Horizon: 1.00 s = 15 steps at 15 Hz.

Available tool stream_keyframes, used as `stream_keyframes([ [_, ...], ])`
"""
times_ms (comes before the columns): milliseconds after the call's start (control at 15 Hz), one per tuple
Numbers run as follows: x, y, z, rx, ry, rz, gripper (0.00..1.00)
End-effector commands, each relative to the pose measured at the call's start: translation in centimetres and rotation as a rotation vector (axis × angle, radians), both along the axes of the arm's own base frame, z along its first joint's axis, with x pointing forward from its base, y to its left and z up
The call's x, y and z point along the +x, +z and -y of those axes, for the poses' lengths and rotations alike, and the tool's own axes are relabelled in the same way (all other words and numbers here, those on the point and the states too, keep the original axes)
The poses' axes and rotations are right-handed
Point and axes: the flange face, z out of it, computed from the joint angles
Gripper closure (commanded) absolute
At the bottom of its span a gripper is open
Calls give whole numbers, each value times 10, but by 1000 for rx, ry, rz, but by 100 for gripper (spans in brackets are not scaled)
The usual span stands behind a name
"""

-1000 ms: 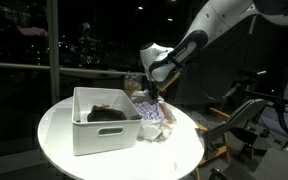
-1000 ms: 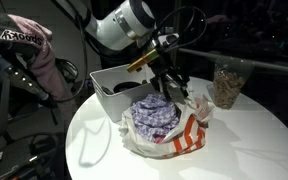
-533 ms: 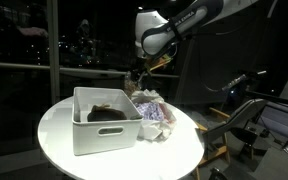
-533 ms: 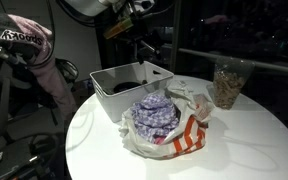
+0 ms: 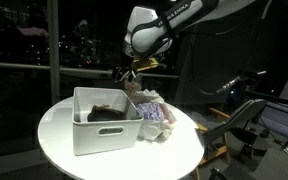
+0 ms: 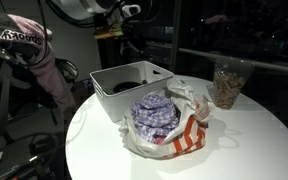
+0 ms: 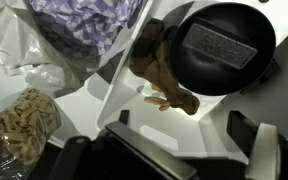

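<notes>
Okay, the white bin (image 5: 104, 135) is sitting left of centre on the round desk (image 5: 59, 130), holding a brown crumpled thing (image 7: 164, 80) and a black round pan (image 7: 219, 45). The fingers (image 7: 262, 150) are hanging above the bin's far edge, spread wide and gripping nothing. A purple cloth (image 6: 154, 115) is lying just right of the bin. Probably a hover step. Any grab is calling for a straight drop onto the brown thing, clearing the wall.
</notes>
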Motion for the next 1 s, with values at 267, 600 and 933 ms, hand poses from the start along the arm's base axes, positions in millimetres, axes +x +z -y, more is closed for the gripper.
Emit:
stream_keyframes([
  [267,15,-44,-9,52,-73,-84,0],
  [600,27,-106,-14,104,-136,-180,0],
  [933,48,-152,-4,108,-175,-212,0],
])
